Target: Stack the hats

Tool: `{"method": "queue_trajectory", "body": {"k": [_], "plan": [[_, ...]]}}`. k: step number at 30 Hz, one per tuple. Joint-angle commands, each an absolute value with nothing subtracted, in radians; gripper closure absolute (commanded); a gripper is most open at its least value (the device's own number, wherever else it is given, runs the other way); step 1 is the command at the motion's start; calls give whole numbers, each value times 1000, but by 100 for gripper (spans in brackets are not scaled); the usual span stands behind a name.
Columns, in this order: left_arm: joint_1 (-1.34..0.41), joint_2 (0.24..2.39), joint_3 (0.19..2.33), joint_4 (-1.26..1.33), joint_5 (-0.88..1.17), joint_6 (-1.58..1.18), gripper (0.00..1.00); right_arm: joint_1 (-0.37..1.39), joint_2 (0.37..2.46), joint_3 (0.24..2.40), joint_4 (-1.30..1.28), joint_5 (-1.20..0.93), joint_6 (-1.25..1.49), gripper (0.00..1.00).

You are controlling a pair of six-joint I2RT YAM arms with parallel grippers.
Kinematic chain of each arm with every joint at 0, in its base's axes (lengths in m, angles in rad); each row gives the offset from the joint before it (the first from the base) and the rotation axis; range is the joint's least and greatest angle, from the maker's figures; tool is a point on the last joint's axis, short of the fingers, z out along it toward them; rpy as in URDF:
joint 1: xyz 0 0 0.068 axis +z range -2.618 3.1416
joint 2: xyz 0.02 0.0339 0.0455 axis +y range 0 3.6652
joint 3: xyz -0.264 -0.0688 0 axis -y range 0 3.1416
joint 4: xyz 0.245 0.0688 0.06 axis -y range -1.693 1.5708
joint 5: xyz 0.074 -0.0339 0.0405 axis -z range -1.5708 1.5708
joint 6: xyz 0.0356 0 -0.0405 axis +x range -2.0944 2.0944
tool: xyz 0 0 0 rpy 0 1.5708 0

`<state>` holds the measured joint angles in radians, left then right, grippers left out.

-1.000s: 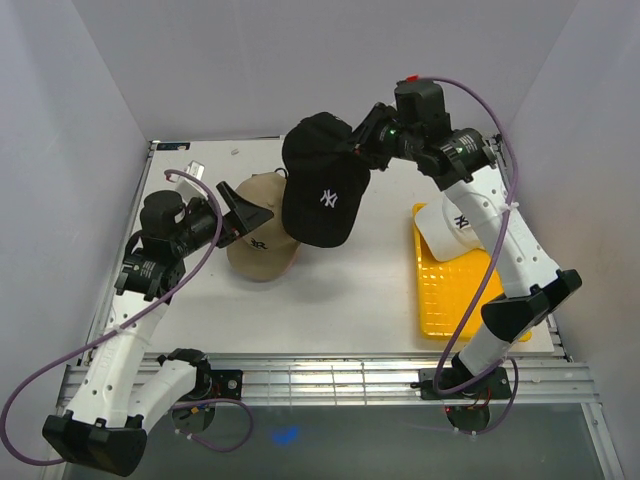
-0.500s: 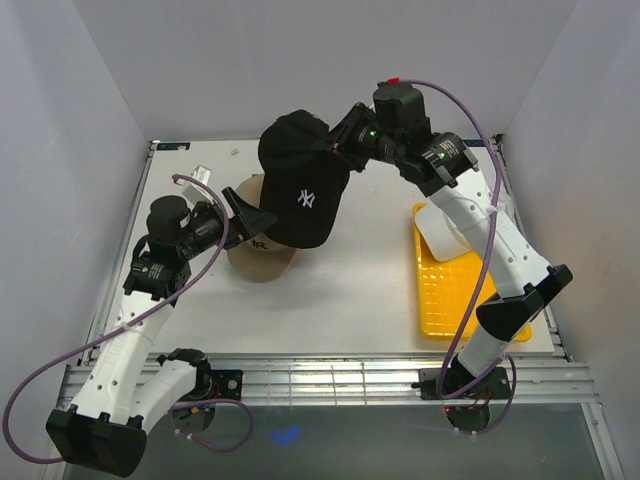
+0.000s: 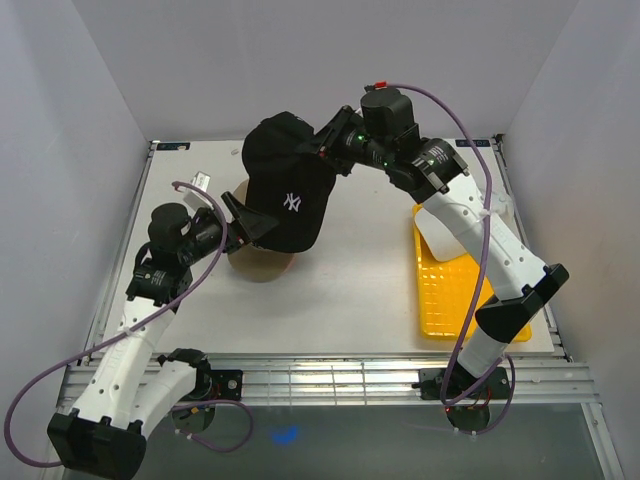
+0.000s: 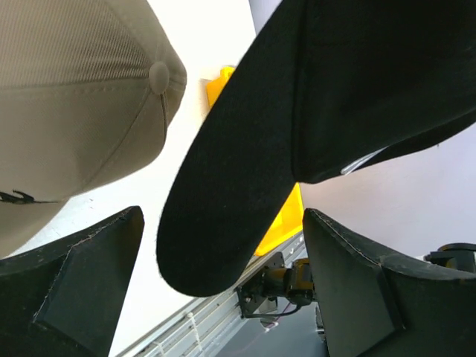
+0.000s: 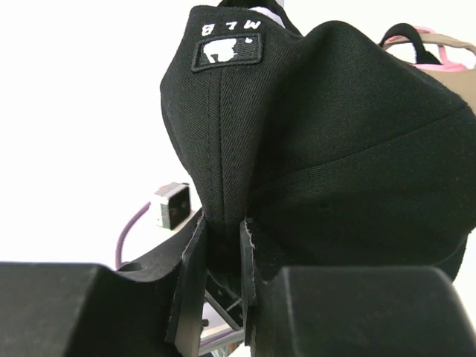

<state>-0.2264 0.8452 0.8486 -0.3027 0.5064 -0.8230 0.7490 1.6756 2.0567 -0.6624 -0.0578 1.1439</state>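
Left of the desk's point(image 3: 370, 300) centre, the left claw point(image 3: 252, 214) stood wide apart beside the tan cap point(image 4: 74, 97), while just above it hung the black cap point(image 3: 285, 185), brim toward the near edge, its back seam clamped in the right claw point(image 5: 221, 262), ready for lowering.

**Black cap aloft over the tan one**

The black cap point(image 3: 285, 190) hangs in the air, pinched at its back seam by the right gripper point(image 5: 223, 245). It has a white NY logo on the front and a white MLB patch at the rear, and its curved brim tips down toward the near side.

Just below it, the tan cap point(image 3: 260, 268) rests on the table, mostly covered in the top view.

The pink cap point(image 5: 444, 56) shows only as a thin pink edge beside tan fabric.

The white cap point(image 3: 437, 228) lies well apart, at the far end of the yellow tray point(image 3: 450, 300), half hidden.
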Motion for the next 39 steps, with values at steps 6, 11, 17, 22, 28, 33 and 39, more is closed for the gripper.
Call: {"method": "queue_trajectory", "body": {"k": [6,11,17,22,28,33,39], "plan": [[-230,695,746,-249,445,-963,2,782,1629,2003,-531,-5,1204,92],[-232,618,704,-218,414,-1041,5,808,1603,1971,-523,60,1230,92],[-230,551,661,-219,394,-1094,7,839,1548,1872,-448,133,1282,92],[-230,526,621,-218,373,-1146,10,885,1539,1844,-420,179,1308,92],[-230,488,609,-213,341,-1207,23,920,1537,1827,-397,213,1328,92],[-232,457,633,-245,298,-1230,38,930,1517,1786,-374,227,1339,92],[-230,472,689,-314,252,-1224,55,930,1534,1795,-388,235,1303,92]]}}
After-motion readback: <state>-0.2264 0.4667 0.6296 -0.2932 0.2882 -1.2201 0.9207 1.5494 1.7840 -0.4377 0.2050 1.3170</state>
